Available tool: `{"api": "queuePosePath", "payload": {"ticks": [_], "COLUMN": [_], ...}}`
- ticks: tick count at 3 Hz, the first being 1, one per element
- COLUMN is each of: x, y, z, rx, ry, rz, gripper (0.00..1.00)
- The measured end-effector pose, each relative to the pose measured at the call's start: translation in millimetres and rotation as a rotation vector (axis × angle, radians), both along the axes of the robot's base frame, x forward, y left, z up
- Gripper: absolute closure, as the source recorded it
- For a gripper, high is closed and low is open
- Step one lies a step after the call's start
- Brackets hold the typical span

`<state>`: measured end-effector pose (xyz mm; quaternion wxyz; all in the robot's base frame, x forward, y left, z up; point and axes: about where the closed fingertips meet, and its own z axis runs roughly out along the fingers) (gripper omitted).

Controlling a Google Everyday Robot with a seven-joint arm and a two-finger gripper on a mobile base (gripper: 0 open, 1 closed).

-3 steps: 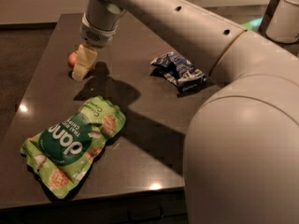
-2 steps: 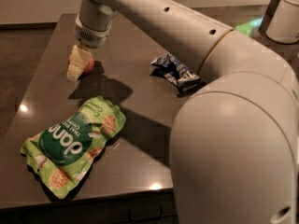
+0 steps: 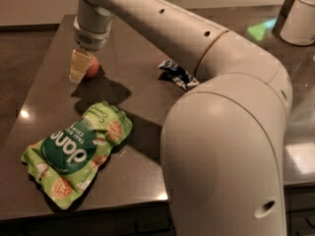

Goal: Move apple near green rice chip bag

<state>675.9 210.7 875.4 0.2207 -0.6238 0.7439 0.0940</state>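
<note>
Gripper (image 3: pixel 78 73) perhaps touching apple (image 3: pixel 93 69) — bag (image 3: pixel 74 154) axis lower-left to upper-right.

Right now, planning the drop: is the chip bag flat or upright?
Flat: the green rice chip bag lies front up; gripper is at the apple.

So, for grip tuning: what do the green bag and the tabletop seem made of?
The green rice chip bag: likely thin plastic film, slightly glossy; it's crinkled and puffy. The table: dark polished stone or laminate, perhaps; it reflects lights. The gripper is right at the apple, on the table's far side.
</note>
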Motion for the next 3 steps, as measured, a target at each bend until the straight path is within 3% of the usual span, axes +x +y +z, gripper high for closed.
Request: {"api": "queuePosePath", "payload": {"ticks": [2, 3], "x": [2.7, 2.1], "y": [-3.6, -15.5], "z": [-9.0, -3.8], "rx": [-0.024, -0.012], "ry": [0.008, -0.005], "rz": [0.004, 0.022], "gripper": [0.65, 0.88]}}
